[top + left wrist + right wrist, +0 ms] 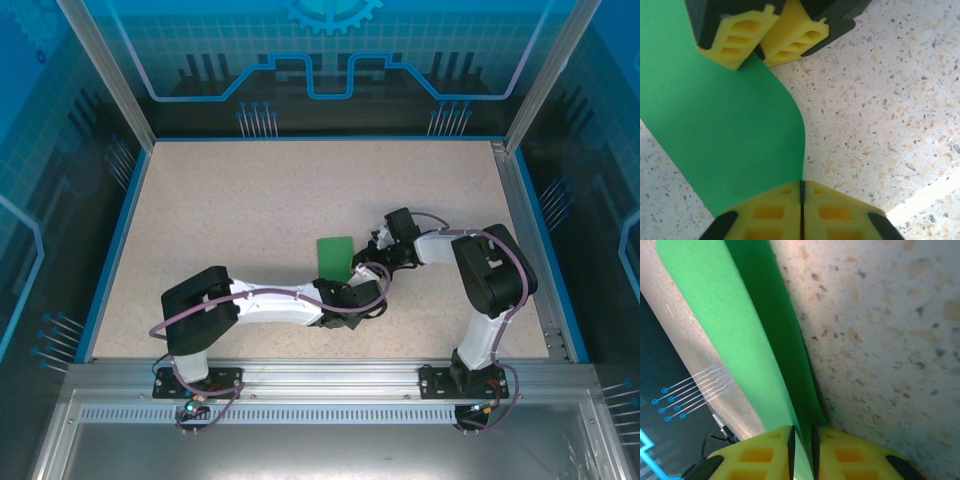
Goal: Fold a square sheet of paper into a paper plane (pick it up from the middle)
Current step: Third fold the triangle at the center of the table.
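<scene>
Pulling apart risks a tear: your left pincer (802,187) is pressed shut on the paper (333,254) at its 5 o'clock edge, right pincer (801,432) is part open around its 3 o'clock side. Paper bows off bench (250,210) near centre; may slip.

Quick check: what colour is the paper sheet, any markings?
The square sheet of paper is plain bright green, unmarked; left wrist view shows it best.

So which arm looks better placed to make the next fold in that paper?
Probably the left: the left gripper is shut on the near edge of the square sheet of paper and could carry it over. The right gripper could pinch another edge, as anchor.
</scene>
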Action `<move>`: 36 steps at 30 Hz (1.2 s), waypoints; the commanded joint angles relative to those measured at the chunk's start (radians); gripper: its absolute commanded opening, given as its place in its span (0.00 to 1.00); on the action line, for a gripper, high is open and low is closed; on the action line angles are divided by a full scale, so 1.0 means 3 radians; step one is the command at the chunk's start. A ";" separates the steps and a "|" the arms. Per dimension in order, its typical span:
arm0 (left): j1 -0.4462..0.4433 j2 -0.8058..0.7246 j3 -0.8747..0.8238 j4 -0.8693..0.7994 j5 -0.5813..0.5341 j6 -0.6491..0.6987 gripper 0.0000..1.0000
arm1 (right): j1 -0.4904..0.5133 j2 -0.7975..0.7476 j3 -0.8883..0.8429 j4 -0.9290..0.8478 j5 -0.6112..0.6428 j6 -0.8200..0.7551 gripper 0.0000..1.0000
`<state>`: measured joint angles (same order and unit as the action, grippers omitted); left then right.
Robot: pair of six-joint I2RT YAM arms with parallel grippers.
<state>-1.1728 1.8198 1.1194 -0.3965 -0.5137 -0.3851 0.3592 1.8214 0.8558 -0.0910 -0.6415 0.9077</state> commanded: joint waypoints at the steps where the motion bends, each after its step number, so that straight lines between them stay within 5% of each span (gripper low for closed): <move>1: 0.0006 -0.0067 0.0059 -0.0065 -0.0088 -0.0010 0.02 | -0.0056 -0.0144 0.0061 -0.0274 0.0061 -0.0110 0.22; 7: 0.0135 -0.0239 -0.0050 0.0087 0.0187 -0.0042 0.00 | -0.0135 -0.0283 0.0061 -0.0419 0.0126 -0.0208 0.34; 15: 0.0573 -0.0635 -0.0468 0.0545 0.1046 -0.0191 0.00 | -0.0309 -0.0618 -0.0051 -0.0579 0.0318 -0.0359 0.45; 24: 0.1103 -0.0716 -0.0801 0.0974 0.1906 -0.0414 0.00 | -0.0266 -0.0865 -0.0145 -0.0435 0.0308 -0.0360 0.35; 36: 0.1360 -0.0672 -0.0891 0.0967 0.2080 -0.0407 0.01 | 0.0074 -0.0366 0.0447 -0.0657 0.0432 -0.0684 0.18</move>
<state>-0.7719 1.6238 0.8528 -0.1089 0.0734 -0.4992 0.3603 1.6634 0.9321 -0.2485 -0.5293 0.7525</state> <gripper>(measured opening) 0.069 0.182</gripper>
